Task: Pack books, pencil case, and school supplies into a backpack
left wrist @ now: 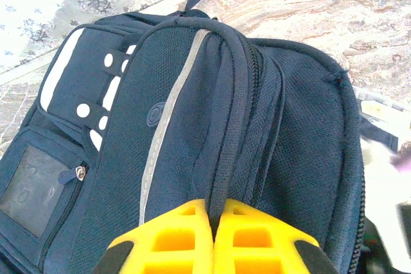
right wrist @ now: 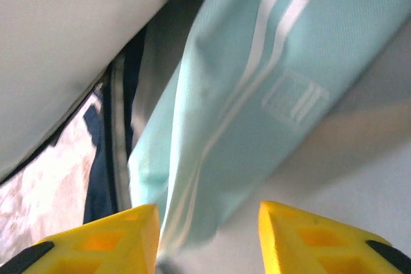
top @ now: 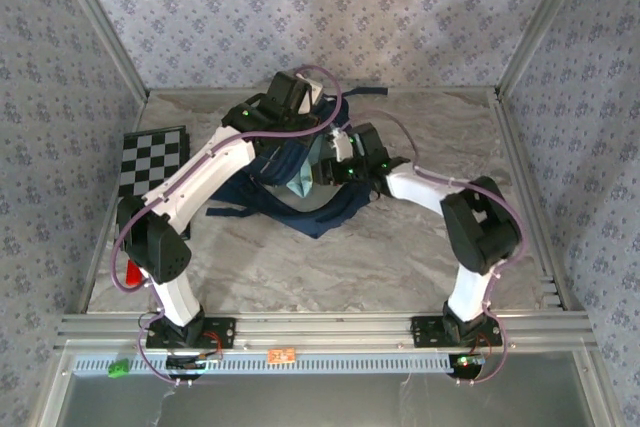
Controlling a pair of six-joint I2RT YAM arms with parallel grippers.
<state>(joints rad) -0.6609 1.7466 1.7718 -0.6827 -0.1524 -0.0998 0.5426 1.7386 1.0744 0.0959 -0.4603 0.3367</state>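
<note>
- Along the metal rail at the near edge sit a small green piece (top: 118, 368) on the left and an orange tag (top: 281, 355) near the middle, between the two arm bases.
- Just beyond the left base, a small red object (top: 132, 272) lies at the left edge of the marble-patterned table (top: 400, 247).
- The backpack (top: 330, 212) lies in the middle of the table towards the far side, with its navy fabric and a dark strap spilling towards the near edge.
- The right gripper (right wrist: 207, 213) reaches in from the right, its yellow fingers (right wrist: 115, 235) standing apart – released, clamping nothing.
- The pencil case (right wrist: 257, 94), mint-teal with pale stripes, lies just ahead of those parted fingers. It is inside the backpack's mouth, with pale lining on both sides and a dark zip edge to its left. From above, a patch of it shows in the opening.
- The left gripper (left wrist: 215, 206) comes over the backpack from the left. Its fingers are clenched together on the dark rounded edge of the backpack's front flap, which runs away along the bag.
- In the left wrist view, the backpack's front shows a grey stripe, white patches with dots and a clear-window pocket.
- A black-and-white checkered board (top: 152, 157) lies flat at the far left of the table, apart from the backpack.
- Floral wallpaper closes the space behind and at both sides.
</note>
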